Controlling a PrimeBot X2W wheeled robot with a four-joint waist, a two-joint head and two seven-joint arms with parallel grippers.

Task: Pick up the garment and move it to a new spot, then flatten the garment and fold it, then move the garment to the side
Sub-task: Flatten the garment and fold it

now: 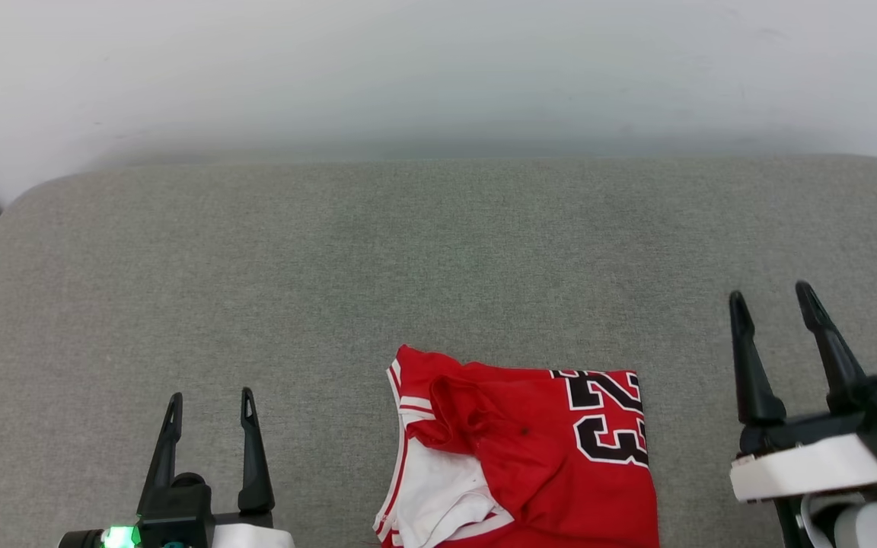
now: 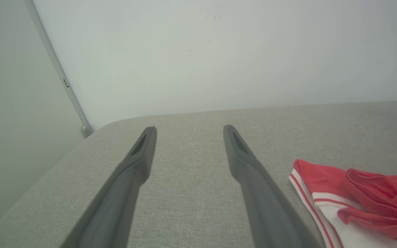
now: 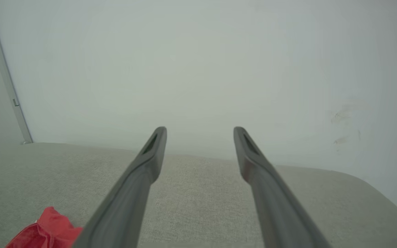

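One grey cushion (image 1: 438, 251): stretching bare across mid frame, offering room for a new spot.
Garment (image 1: 530, 457): lying bottom centre, loosely bunched and running off the bottom edge. Striped trim is facing frame left, digits lying sideways at upper right. Long axis is seemingly running up-down, with its end hidden.
Right gripper (image 1: 770, 291): hovering lower right, fingers spread, empty.
Left gripper (image 1: 210, 394): hovering lower left, spread, empty.
Pickup: I'm judging that pinching both upper corners, low and level, is working best.

left tool (image 1: 210, 407) spread wide, right tool (image 1: 772, 302) likewise, both empty
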